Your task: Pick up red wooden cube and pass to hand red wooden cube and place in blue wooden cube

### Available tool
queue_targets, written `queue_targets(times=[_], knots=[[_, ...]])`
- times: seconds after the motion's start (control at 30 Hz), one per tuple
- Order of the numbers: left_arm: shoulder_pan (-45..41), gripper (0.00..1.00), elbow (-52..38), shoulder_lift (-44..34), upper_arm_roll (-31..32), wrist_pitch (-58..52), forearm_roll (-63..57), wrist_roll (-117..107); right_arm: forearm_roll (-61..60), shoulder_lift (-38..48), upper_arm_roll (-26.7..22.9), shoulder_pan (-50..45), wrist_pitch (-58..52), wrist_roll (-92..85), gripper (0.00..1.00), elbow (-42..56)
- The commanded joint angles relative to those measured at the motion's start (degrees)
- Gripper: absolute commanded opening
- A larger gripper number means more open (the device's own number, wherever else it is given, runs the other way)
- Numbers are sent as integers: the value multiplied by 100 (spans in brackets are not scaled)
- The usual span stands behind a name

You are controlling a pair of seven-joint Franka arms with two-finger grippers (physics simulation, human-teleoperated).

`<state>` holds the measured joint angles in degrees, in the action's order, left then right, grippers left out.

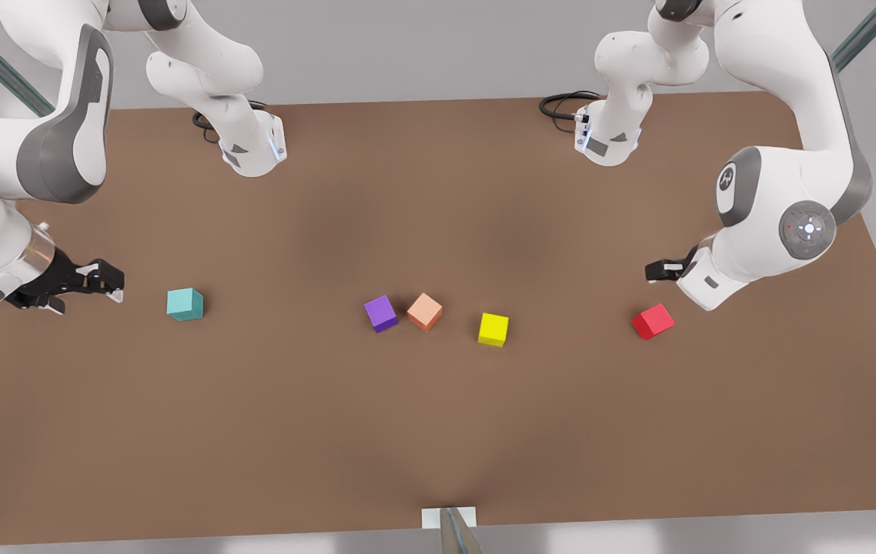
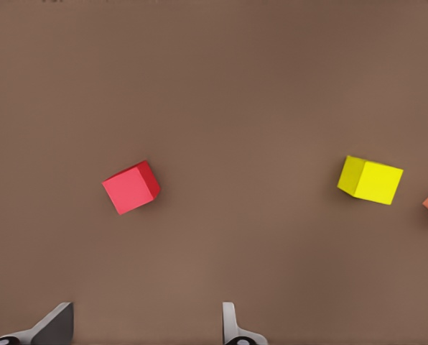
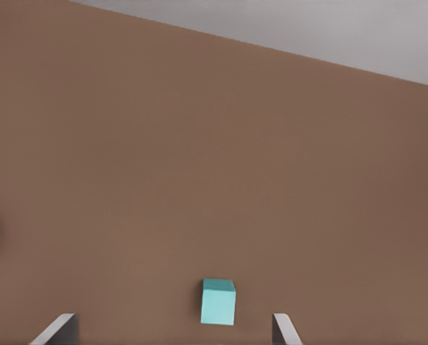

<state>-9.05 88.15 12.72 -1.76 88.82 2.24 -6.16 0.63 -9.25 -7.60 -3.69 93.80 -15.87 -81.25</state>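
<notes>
- Front view: table (image 1: 438, 431) brown, five cubes in a rough row across the middle. Blue wooden cube (image 1: 185, 304) toward the front view's left; purple cube (image 1: 380, 313) and salmon cube (image 1: 425, 312) just beside each other mid-table; yellow cube (image 1: 493, 329) next; red wooden cube (image 1: 653, 321) toward the front view's right, flat on the table, edges skewed to the table's edges; no long axis on a cube. Left gripper (image 1: 657, 271) just above and beside red wooden cube, not touching. Right gripper (image 1: 115, 291) near blue wooden cube, apart from it.
- Left wrist view: red wooden cube (image 2: 131, 187) ahead of spread fingertips (image 2: 232, 323), free between their lines, rotated corner-on. Yellow cube (image 2: 370, 180) well apart. Jaws open, empty.
- Right wrist view: blue wooden cube (image 3: 218, 302) between spread fingertips (image 3: 282, 329), untouched, sitting square. Jaws open, empty.
</notes>
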Motion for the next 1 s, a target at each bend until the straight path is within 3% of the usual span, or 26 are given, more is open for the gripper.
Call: queue_targets(times=[0.0,0.07,0.17,0.33,0.97], knots=[[0,100,27,-6,0,39,-4,132,-2,20,-4,9,33,-30,100,-4],[-18,100,500,3,-254,494,5,-184,-2,20,-4,0,33,-30,100,-13],[-27,100,1889,64,-527,2507,13,-878,42,64,-13,0,-63,14,100,-57],[8,100,2776,583,-817,4309,426,-1766,68,64,-4,-9,-187,5,100,-57],[70,100,2892,1400,-861,5189,418,-1828,68,81,22,-53,-327,23,100,-57]])
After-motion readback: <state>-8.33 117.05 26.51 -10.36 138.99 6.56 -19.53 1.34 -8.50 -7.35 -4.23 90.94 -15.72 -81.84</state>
